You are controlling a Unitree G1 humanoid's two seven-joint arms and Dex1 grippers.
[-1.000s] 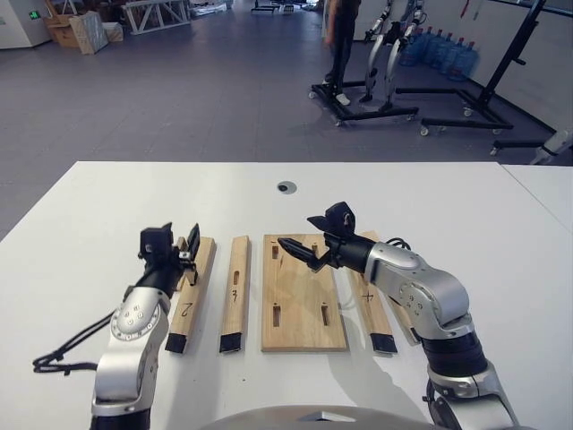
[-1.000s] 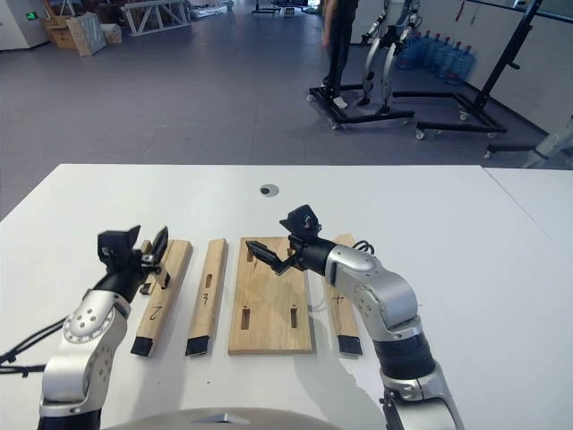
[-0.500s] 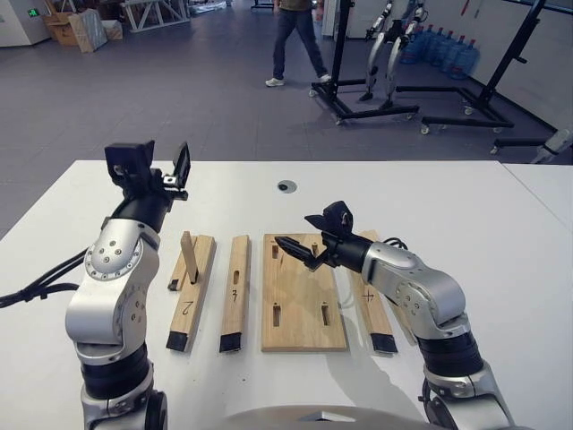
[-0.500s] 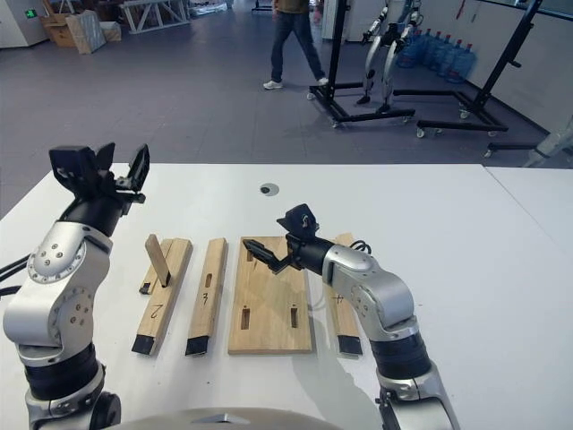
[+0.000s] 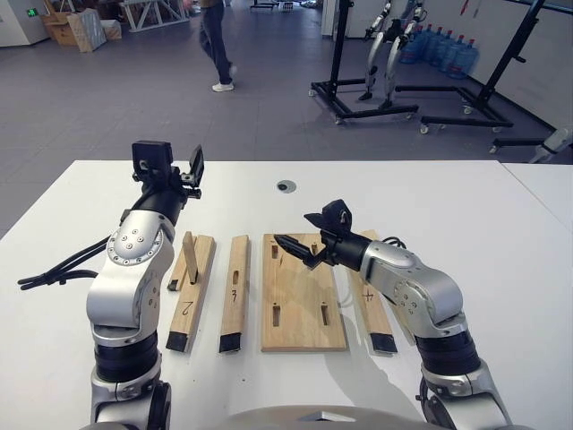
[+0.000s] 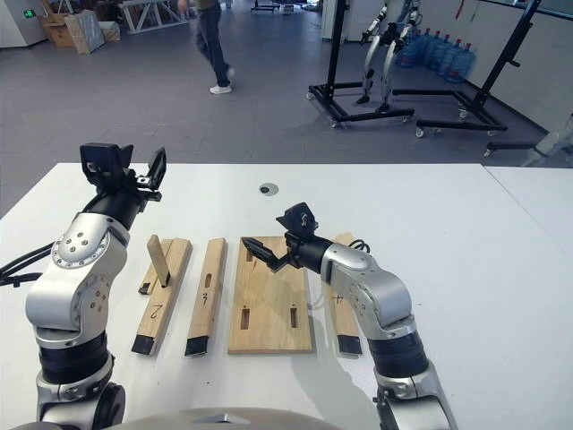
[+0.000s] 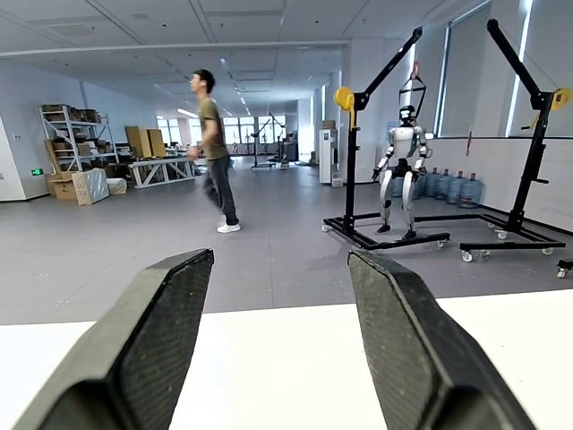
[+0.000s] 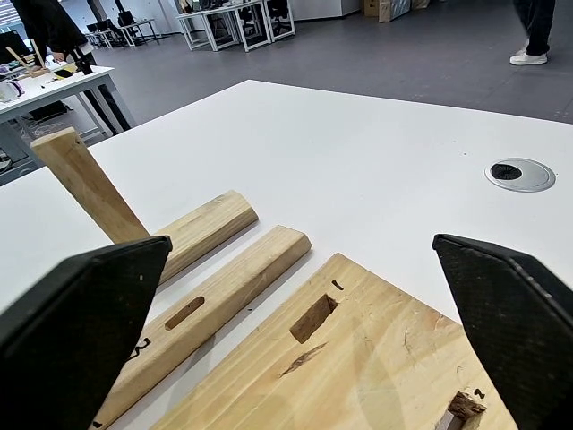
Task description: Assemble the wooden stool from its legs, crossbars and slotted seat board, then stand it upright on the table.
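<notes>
- The left gripper (image 7: 282,345) is raised above the table (image 5: 466,206), well to the left of the seat board (image 5: 303,296) and beyond its far edge. Its two dark fingers (image 7: 143,349) are partly open with nothing between them, and they point out toward the room.
- A black cable (image 5: 54,273) trails from the left arm across the table, far to the left of the seat board.
- The leg marked 2 (image 5: 191,300) lies flat, two places left of the seat board and parallel to its long side, with a black cap at the near end.
- A short crossbar (image 5: 190,255) stands tilted on the far half of that leg. Its lower end sits in the leg's slot.
- A second leg (image 5: 236,291) lies flat just left of the seat board, apart from it and slot side up.
- The seat board lies flat on the table with its four slots facing up.
- A round grommet (image 5: 286,186) is set in the table beyond the seat board's far edge.
- The right gripper (image 5: 295,248) hangs over the far end of the seat board, its fingers spread apart and empty.
- Another leg (image 5: 374,309) lies just right of the seat board, partly under the right arm.
</notes>
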